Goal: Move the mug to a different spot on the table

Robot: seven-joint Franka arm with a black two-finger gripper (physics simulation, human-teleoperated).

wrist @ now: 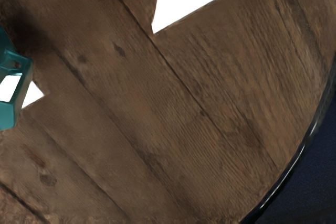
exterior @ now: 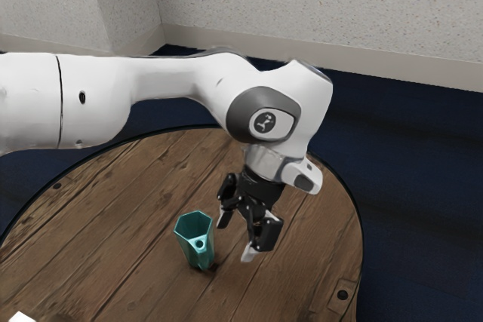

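Mug (exterior: 195, 240), teal, hexagonal, on planked table (exterior: 113, 201)

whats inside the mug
The mug stands upright and open; only its teal inner wall near the rim shows, with nothing sticking out. Its bottom is hidden by the near wall.

One teal mug (exterior: 196, 243) is counted on the one round wooden table (exterior: 98, 216). One white robot arm (exterior: 151, 96) is seen, ending in one black gripper (exterior: 235, 240), on which two fingers (exterior: 264, 235) can be made out. Two small dark fittings (exterior: 342, 294) are noted in the tabletop near its rim, and one small white object (exterior: 16, 316) is found at the table's edge in the exterior view's lower left corner.
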